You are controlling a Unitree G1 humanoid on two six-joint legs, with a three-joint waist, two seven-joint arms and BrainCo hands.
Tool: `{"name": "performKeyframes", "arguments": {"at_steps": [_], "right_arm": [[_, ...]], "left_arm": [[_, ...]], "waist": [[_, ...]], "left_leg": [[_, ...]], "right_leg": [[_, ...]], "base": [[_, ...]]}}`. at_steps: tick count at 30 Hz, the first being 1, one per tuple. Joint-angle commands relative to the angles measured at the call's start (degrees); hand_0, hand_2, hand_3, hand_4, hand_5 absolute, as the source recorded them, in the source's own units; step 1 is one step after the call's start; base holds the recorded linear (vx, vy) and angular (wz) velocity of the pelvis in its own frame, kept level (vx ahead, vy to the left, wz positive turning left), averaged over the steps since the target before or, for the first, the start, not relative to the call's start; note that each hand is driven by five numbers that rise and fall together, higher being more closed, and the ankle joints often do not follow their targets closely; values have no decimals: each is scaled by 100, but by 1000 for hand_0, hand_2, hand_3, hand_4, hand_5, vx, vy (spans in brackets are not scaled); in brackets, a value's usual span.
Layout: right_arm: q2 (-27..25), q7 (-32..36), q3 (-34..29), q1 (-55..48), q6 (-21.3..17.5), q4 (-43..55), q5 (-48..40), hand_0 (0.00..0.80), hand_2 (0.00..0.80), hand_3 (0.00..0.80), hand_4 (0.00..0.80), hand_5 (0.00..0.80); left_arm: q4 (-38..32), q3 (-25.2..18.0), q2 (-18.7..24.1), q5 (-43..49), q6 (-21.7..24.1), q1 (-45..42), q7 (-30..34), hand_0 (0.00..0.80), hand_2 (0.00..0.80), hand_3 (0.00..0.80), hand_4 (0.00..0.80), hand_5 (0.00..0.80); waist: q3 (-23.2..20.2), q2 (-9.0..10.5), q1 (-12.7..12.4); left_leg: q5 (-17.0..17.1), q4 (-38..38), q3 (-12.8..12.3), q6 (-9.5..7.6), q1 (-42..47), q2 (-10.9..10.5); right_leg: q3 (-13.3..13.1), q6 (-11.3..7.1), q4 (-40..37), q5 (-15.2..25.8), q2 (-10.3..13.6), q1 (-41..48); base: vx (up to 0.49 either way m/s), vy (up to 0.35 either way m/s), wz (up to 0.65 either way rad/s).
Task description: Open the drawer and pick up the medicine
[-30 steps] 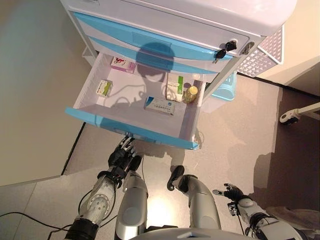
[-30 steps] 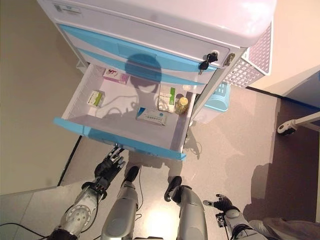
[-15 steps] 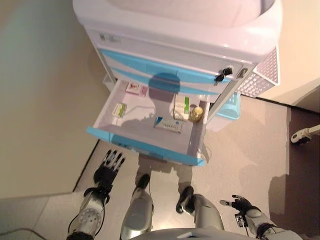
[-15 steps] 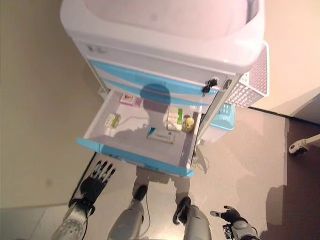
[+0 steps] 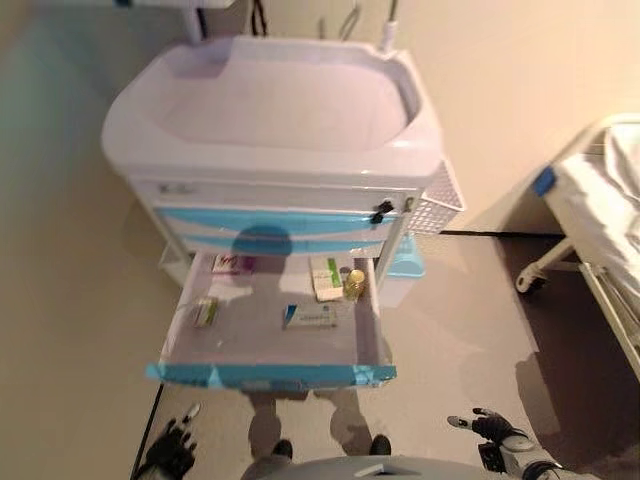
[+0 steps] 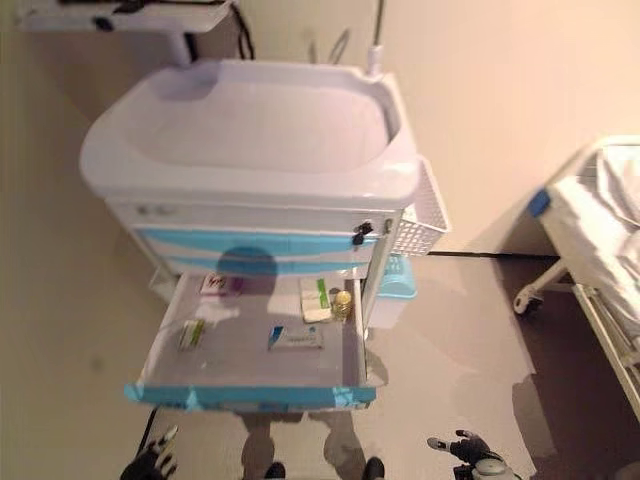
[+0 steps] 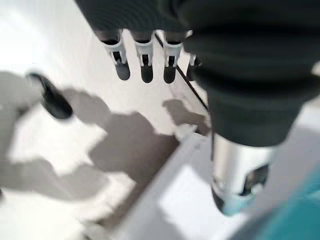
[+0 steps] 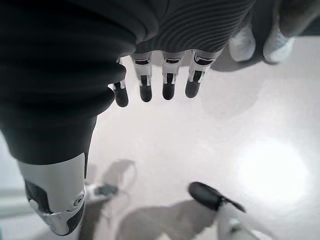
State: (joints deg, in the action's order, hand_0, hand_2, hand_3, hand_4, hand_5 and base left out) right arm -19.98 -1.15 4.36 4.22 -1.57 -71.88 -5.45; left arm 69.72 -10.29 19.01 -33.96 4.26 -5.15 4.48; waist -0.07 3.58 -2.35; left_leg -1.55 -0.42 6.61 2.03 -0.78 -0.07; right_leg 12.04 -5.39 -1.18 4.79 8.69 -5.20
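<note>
Both hands, left hand (image 5: 170,455) and right hand (image 5: 487,424), hang low with fingers apart, empty; I'd reach into the open drawer (image 5: 268,374) for the medicine bottle (image 5: 354,283).

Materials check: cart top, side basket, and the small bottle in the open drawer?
Cart top: looks like moulded plastic, pale and smooth, with a rounded raised rim and soft sheen.
Side basket: probably white plastic or coated wire; fine grid of holes.
Small bottle: amber, likely glass or clear plastic, with a pale cap; too small to say more.
</note>
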Motion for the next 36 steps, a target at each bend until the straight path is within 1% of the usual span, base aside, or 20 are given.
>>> {"name": "performKeyframes", "arguments": {"at_steps": [1,2,4,5,6,7,8,9,10,11,13,15,16,17,18,21,26,27,33,36], "right_arm": [[-245,-34,-70,221,-148,53,-284,0,0,0,0,0],[-231,-75,-95,264,-207,298,-427,0,0,0,0,0],[-225,-112,-78,319,-262,681,-549,0,0,0,0,0],[-254,-161,-79,399,-335,990,-667,0,0,0,0,0],[-257,-192,-34,475,-373,1260,-713,0,0,0,0,0],[-258,-194,-35,470,-368,1269,-712,0,0,0,0,0],[-284,-251,36,520,-412,1883,-738,0,0,0,0,0],[-285,-253,34,513,-407,1892,-737,0,0,0,0,0],[-351,-268,54,544,-460,2549,-766,0,0,0,0,0],[-352,-270,49,533,-450,2564,-763,0,0,0,0,0],[-363,-291,11,518,-565,3535,-873,0,0,0,0,0],[-359,-325,-28,497,-628,3913,-933,0,0,0,0,0],[-359,-325,-28,496,-628,3914,-933,0,0,0,0,0],[-350,-351,-33,531,-709,4380,-981,0,0,0,0,0],[-348,-352,-34,526,-706,4386,-979,0,0,0,0,0],[-309,-378,-29,656,-834,5033,-1126,0,0,0,0,0],[-237,-419,-7,770,-928,5573,-1226,0,0,0,0,0],[-218,-409,37,809,-955,5820,-1246,0,0,0,0,0],[-147,-227,252,796,-987,6362,-1308,0,0,0,0,0],[-84,49,578,713,-1000,6803,-1453,0,0,0,0,0]], "left_arm": [[-19,-276,206,416,135,96,-135,0,0,0,0,0],[301,-259,240,748,86,147,-221,0,0,0,0,0],[502,-166,236,1126,-2,139,-264,0,0,0,0,0],[560,31,206,1497,-37,144,-309,0,0,0,0,0],[519,162,190,1676,-43,166,-363,0,0,0,0,0],[517,162,188,1678,-44,166,-365,0,0,0,0,0],[397,345,142,1934,-47,193,-470,0,0,0,0,0],[395,346,141,1935,-48,192,-471,0,0,0,0,0],[301,528,89,2172,-55,198,-548,0,0,0,0,0],[298,531,87,2173,-57,196,-550,0,0,0,0,0],[206,501,35,2112,-51,197,-577,0,0,0,0,0],[193,489,27,2138,-45,192,-617,0,0,0,0,0],[193,489,27,2138,-45,192,-617,0,0,0,0,0],[191,475,25,2221,-71,189,-649,0,0,0,0,0],[191,476,25,2221,-71,189,-650,0,0,0,0,0],[219,447,42,2328,-83,136,-715,0,0,0,0,0],[286,419,42,2425,-101,88,-755,0,0,0,0,0],[287,390,51,2433,-112,74,-780,0,0,0,0,0],[275,338,68,2463,-120,58,-805,0,0,0,0,0],[246,332,60,2495,-124,33,-828,0,0,0,0,0]], "waist": [[131,112,-54],[54,139,-14],[-10,153,37],[-60,159,82],[-70,155,107],[-67,154,98],[-72,154,136],[-68,153,130],[-82,159,160],[-79,158,154],[-101,179,181],[-113,190,182],[-113,190,182],[-126,212,177],[-126,212,176],[-138,259,129],[-144,315,68],[-138,338,30],[-114,401,-55],[-84,427,-108]], "left_leg": [[368,-359,165,-234,-378,-396],[343,-364,66,-235,-345,-393],[315,-365,-26,-240,-315,-385],[279,-363,-128,-249,-270,-374],[270,-358,-177,-255,-252,-366],[267,-358,-185,-255,-247,-364],[251,-357,-243,-266,-203,-358],[249,-358,-247,-267,-196,-357],[227,-366,-303,-273,-142,-351],[224,-366,-305,-273,-135,-350],[207,-378,-354,-274,-80,-329],[196,-383,-366,-272,-62,-320],[195,-383,-367,-272,-62,-320],[189,-392,-383,-268,-56,-309],[189,-392,-384,-268,-55,-309],[193,-397,-365,-259,-55,-291],[192,-400,-328,-252,-46,-276],[199,-401,-307,-247,-62,-276],[209,-393,-237,-244,-97,-278],[218,-384,-181,-240,-117,-273]], "right_leg": [[149,-433,330,-165,153,100],[63,-447,249,-114,161,107],[-27,-453,191,-71,154,99],[-137,-458,139,-26,144,99],[-198,-457,130,-11,132,87],[-206,-456,131,-11,130,87],[-291,-460,113,9,120,81],[-295,-460,112,9,119,85],[-344,-461,71,30,111,111],[-346,-461,70,30,110,117],[-397,-468,12,51,98,146],[-422,-465,-7,54,87,155],[-423,-465,-7,54,87,155],[-435,-464,-31,59,82,163],[-435,-464,-32,60,81,164],[-421,-466,-59,55,66,176],[-388,-456,-71,38,61,205],[-365,-456,-83,38,59,210],[-307,-452,-67,33,66,214],[-254,-445,-48,26,74,213]], "base": [[25,35,-23],[26,52,-13],[37,64,-13],[38,58,-39],[26,42,-46],[16,45,-45],[11,31,-26],[32,46,-22],[21,16,-14],[29,21,-16],[29,12,-19],[17,10,-22],[16,4,-14],[0,0,0],[0,0,0],[0,0,0],[0,0,0],[0,0,0],[0,-6,3],[-3,-5,9]]}}
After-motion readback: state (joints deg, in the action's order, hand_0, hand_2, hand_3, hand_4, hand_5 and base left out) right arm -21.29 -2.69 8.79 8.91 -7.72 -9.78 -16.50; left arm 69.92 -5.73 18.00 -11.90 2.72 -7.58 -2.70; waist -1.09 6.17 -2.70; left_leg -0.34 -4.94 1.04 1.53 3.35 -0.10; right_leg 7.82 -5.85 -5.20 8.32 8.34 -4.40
